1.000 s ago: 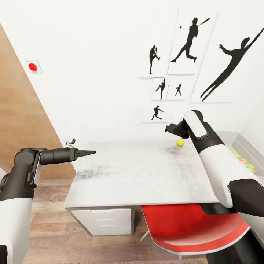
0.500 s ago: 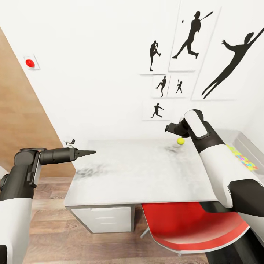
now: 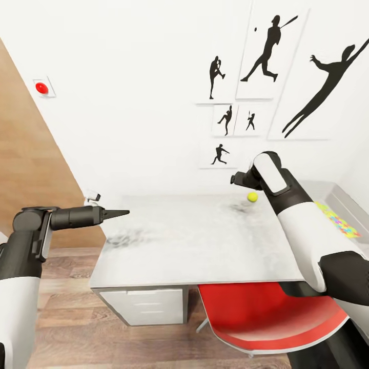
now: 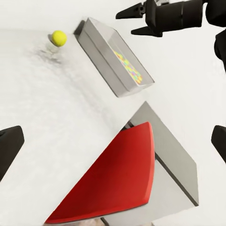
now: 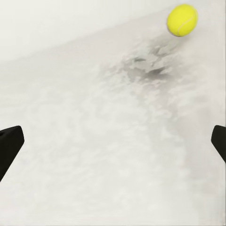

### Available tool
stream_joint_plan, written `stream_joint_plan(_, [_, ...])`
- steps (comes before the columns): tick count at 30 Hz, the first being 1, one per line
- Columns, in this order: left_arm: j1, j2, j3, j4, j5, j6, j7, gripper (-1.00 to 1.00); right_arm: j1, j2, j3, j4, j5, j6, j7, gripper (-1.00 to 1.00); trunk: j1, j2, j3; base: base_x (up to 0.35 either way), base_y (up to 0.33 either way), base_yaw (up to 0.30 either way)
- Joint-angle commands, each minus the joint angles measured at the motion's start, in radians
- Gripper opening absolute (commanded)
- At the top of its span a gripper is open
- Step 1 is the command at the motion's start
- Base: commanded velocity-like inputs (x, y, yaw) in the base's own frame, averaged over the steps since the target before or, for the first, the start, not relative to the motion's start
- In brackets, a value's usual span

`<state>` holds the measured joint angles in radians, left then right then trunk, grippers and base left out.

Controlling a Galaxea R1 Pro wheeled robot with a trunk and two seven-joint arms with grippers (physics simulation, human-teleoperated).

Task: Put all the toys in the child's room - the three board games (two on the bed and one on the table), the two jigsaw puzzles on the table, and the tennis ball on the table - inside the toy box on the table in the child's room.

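Observation:
The tennis ball (image 3: 252,196) (image 4: 59,37) (image 5: 182,20) lies on the pale mottled table (image 3: 205,246) near its far edge. My right gripper (image 3: 236,179) (image 4: 135,21) (image 5: 113,146) hangs open and empty just above the ball, a little to its left. My left gripper (image 3: 123,211) (image 4: 113,141) is open and empty over the table's left edge, pointing right. The grey toy box (image 3: 351,202) (image 4: 99,47) stands at the table's right end with a multicoloured jigsaw puzzle (image 3: 337,220) (image 4: 128,66) inside. The board games and the bed are out of view.
A red chair (image 3: 266,318) (image 4: 117,179) is pushed under the table's near right side, and a white drawer unit (image 3: 146,307) sits under its left. Behind the table is a white wall with black baseball silhouettes (image 3: 266,51). Wood plank floor (image 3: 66,312) lies to the left.
The view shifted slightly a second ago. My left arm has drifted a little to the left and my right arm has risen slightly. The ball has not moved.

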<state>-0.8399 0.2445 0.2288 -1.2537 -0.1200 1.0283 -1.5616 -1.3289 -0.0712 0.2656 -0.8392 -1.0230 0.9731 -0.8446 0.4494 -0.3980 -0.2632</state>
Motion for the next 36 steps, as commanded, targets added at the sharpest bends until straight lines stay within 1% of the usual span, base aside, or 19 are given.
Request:
stream_joint_plan(1, [-0.001,0.002,0.002,-0.001,-0.012,0.011,-0.009,1.00,-0.002,-0.001,0.014,-0.002,-0.006,0.001,-0.019,1.00,0.001,-0.002,-0.002,0.000,0.000,0.000])
stream_joint_plan(2, [-0.002,0.007,0.003,-0.002,-0.015,0.013,-0.009,1.00,-0.001,0.000,0.028,-0.003,0.005,0.000,-0.034,1.00,0.001,-0.002,-0.002,0.000,0.000,0.000])
stream_joint_plan(6, [-0.009,0.033,0.003,-0.002,-0.029,0.015,-0.009,1.00,-0.002,0.000,0.042,-0.005,0.022,0.001,-0.049,1.00,0.001,-0.002,-0.002,0.000,0.000,0.000])
stream_joint_plan(9, [-0.015,0.060,0.004,0.000,-0.067,0.016,-0.009,1.00,-0.005,0.001,0.045,-0.007,0.027,0.004,-0.053,1.00,0.001,-0.002,-0.002,0.000,0.000,0.000])
stream_joint_plan(10, [-0.017,0.079,0.005,0.000,-0.092,0.017,-0.009,1.00,-0.010,0.001,0.046,-0.007,0.028,0.005,-0.054,1.00,0.001,-0.002,-0.002,0.000,0.000,0.000])
stream_joint_plan(12, [-0.017,0.100,0.005,0.003,-0.115,0.016,-0.009,1.00,-0.017,0.001,0.046,-0.005,0.029,0.006,-0.054,1.00,0.001,-0.002,-0.002,0.000,0.000,0.000])
stream_joint_plan(13, [-0.018,0.122,0.006,0.008,-0.131,0.016,-0.009,1.00,-0.024,0.001,0.047,-0.003,0.029,0.006,-0.054,1.00,0.001,-0.002,-0.002,0.000,0.000,0.000])
stream_joint_plan(15, [-0.018,0.144,0.009,0.014,-0.142,0.016,-0.009,1.00,-0.030,0.000,0.047,-0.002,0.028,0.006,-0.054,1.00,0.001,-0.002,-0.002,0.000,0.000,0.000])
stream_joint_plan(16, [-0.018,0.167,0.017,0.022,-0.148,0.014,-0.009,1.00,-0.033,0.000,0.047,-0.001,0.027,0.007,-0.053,1.00,0.001,-0.002,-0.002,0.000,0.000,0.000])
stream_joint_plan(21, [-0.012,0.218,0.049,0.055,-0.148,0.009,-0.009,1.00,-0.038,0.000,0.047,-0.001,0.024,0.008,-0.053,1.00,0.001,-0.002,-0.002,0.000,0.000,0.000])
stream_joint_plan(25, [0.000,0.227,0.053,0.068,-0.107,0.013,-0.009,1.00,-0.039,0.001,0.047,-0.004,0.023,0.008,-0.053,1.00,0.001,-0.002,-0.002,0.000,0.000,0.000])
stream_joint_plan(27, [0.013,0.227,0.033,0.066,-0.036,0.014,-0.009,1.00,-0.040,0.001,0.047,-0.006,0.022,0.009,-0.052,1.00,0.001,-0.002,-0.002,0.000,0.000,0.000])
stream_joint_plan(28, [0.023,0.226,0.000,0.060,0.033,0.016,-0.009,1.00,-0.040,0.001,0.046,-0.006,0.022,0.009,-0.052,1.00,0.001,-0.002,-0.002,0.000,0.000,0.000])
stream_joint_plan(30, [0.030,0.226,-0.051,0.047,0.119,0.016,-0.009,1.00,-0.041,0.001,0.046,-0.006,0.022,0.008,-0.052,1.00,0.001,-0.002,-0.002,0.000,0.000,0.000])
stream_joint_plan(31, [0.034,0.225,-0.117,0.025,0.216,0.017,-0.009,1.00,-0.041,0.002,0.046,-0.006,0.022,0.008,-0.051,1.00,0.001,-0.002,-0.002,0.000,0.000,0.000])
stream_joint_plan(33, [0.037,0.225,-0.191,-0.005,0.315,0.018,-0.009,1.00,-0.041,0.002,0.046,-0.006,0.022,0.008,-0.051,1.00,0.001,-0.002,-0.002,0.000,0.000,0.000])
stream_joint_plan(34, [0.035,0.225,-0.266,-0.040,0.408,0.019,-0.009,1.00,-0.041,0.003,0.046,-0.006,0.022,0.007,-0.051,1.00,0.001,-0.002,-0.002,0.000,0.000,0.000])
stream_joint_plan(35, [0.033,0.225,-0.300,-0.057,0.450,0.019,-0.009,1.00,-0.041,0.003,0.046,-0.006,0.022,0.007,-0.051,1.00,0.001,-0.002,-0.002,0.000,0.000,0.000])
stream_joint_plan(36, [0.024,0.224,-0.358,-0.087,0.522,0.019,-0.009,1.00,-0.041,0.003,0.046,-0.006,0.022,0.007,-0.051,1.00,0.001,-0.002,-0.002,0.000,0.000,0.000])
